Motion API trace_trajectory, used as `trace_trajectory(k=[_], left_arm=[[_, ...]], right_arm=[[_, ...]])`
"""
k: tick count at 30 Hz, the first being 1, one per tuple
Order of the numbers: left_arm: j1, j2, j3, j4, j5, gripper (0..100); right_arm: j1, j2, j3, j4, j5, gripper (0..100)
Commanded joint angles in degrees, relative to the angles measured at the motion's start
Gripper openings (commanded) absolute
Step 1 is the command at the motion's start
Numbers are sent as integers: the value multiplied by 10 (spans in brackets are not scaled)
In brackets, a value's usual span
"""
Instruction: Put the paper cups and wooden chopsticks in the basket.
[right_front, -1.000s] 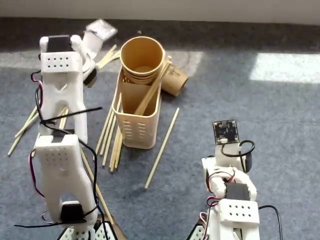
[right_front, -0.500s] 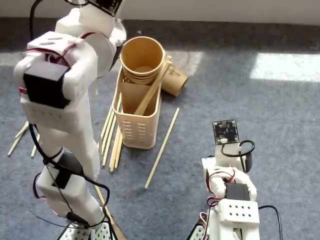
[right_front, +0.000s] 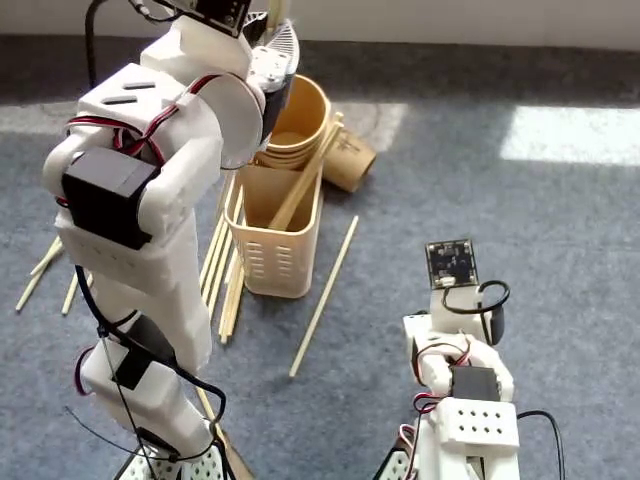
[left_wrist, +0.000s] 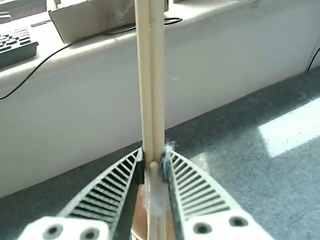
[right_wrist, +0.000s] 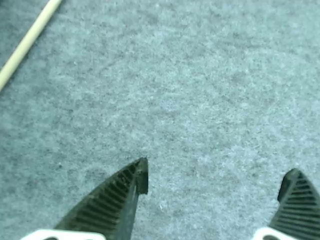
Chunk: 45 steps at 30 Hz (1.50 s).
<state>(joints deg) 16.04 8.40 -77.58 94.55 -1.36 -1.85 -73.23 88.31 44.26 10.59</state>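
- My left gripper pinches two wooden chopsticks, held upright over the basket, toward the far edge of the carpet.
- Basket holds stacked paper cups. Another cup lies on its side just right of the basket.
- Loose chopsticks lie beside the basket.
- My right gripper is spread above the carpet.

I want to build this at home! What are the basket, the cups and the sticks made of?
Basket: looks like plastic, with smooth cream walls and moulded slots.
Cups: probably paper, matte brown with thin rolled rims.
Chopsticks: seemingly bare wood, pale, matte and plain.
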Motion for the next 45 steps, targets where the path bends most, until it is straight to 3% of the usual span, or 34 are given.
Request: trace_trajectory(k=[1, 5, 9, 18, 32, 37, 45], left_arm=[[1, 9, 6, -10, 39, 7], [-3, 26, 4, -4, 53, 4], [-1, 16, 4, -58, 36, 4], [0, -12, 4, -94, 32, 4], [53, -74, 9, -91, 33, 4], [42, -73, 16, -46, 33, 4], [-47, -74, 84, -34, 33, 4]], right_arm=[[5, -6, -3, -10, 7, 393], [5, -6, -3, -10, 7, 393], [5, -6, -3, -10, 7, 393], [5, -6, -3, -10, 7, 393], [5, -6, -3, -11, 7, 393], [5, -6, -3, -11, 7, 393], [5, -6, -3, -11, 7, 393]])
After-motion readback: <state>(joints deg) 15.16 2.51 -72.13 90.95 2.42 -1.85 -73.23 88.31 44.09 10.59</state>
